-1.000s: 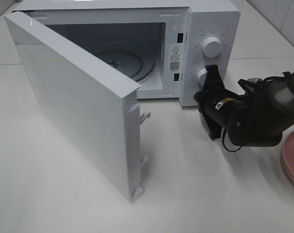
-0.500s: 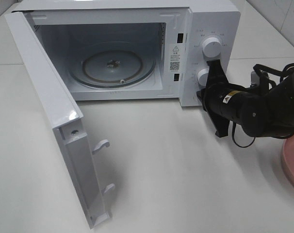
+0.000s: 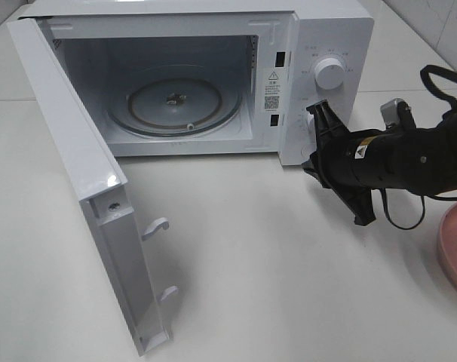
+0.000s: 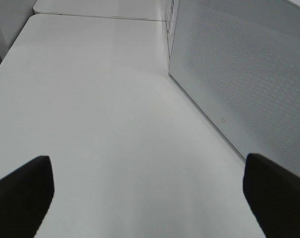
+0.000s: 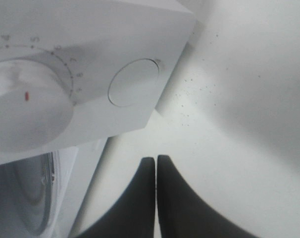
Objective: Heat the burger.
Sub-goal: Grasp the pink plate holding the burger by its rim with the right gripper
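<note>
Nearest, on the left, the microwave's door (image 3: 100, 219) stands wide open, its latch hooks facing right over the white table (image 3: 289, 286). The left gripper (image 4: 149, 196) hangs low over bare tabletop beside the door's outer face, its fingers spread wide and holding nothing. A pink plate (image 3: 456, 253) shows at the right edge. Farther back, the right gripper (image 5: 156, 161) has its fingers pressed together on nothing, just off the microwave's (image 3: 334, 45) near right corner, by the round button (image 5: 132, 82) and lower dial (image 5: 26, 114). Inside, the glass turntable (image 3: 176, 105) lies bare. I cannot tell where the burger is.
</note>
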